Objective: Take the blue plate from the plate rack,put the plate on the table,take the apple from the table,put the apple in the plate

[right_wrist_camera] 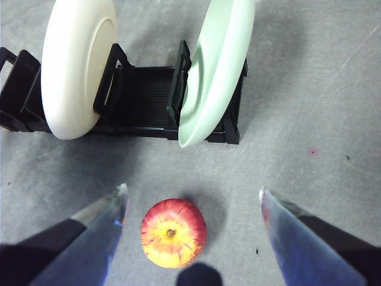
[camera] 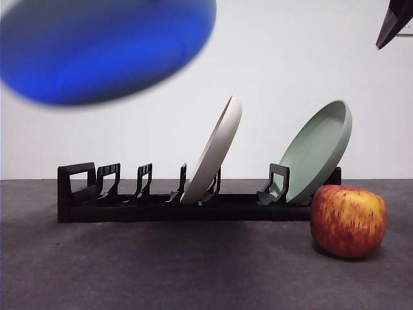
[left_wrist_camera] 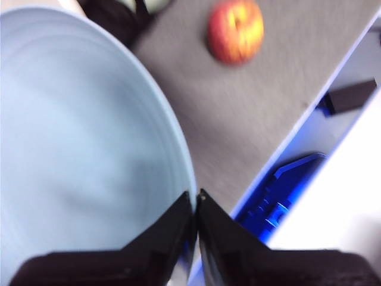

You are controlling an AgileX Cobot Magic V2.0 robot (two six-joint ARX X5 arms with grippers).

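Up in the air, top left of the front view: one blue plate (camera: 103, 48), blurred, well clear of the plate rack (camera: 161, 205) and of the table (camera: 161, 271). Pinched at the rim by the left gripper (left_wrist_camera: 196, 199), jaws squeezed nearly together with just the plate edge between them. Looks pale blue in the left wrist view (left_wrist_camera: 83, 149), deep blue from the front.

Down on the rack: two plates left, both leaning the same way. One cream-white plate (camera: 213, 152) around the middle slots, one sage-green plate (camera: 317, 152) at the end nearest the apple. Several empty dividers plus a looped handle at the other end.

On the table: one apple (camera: 348, 221), red with yellow streaks, sitting just in front of the green-plate end of the rack. Not touching the rack.

Above the apple: right gripper (right_wrist_camera: 193, 199), jaws spread wide, holding nothing, apple (right_wrist_camera: 173, 233) sitting between them from the wrist camera, stem up. Only a black tip of an arm (camera: 393, 22) visible at the top right corner of the front view.

So: three plates total, one apple, one rack.
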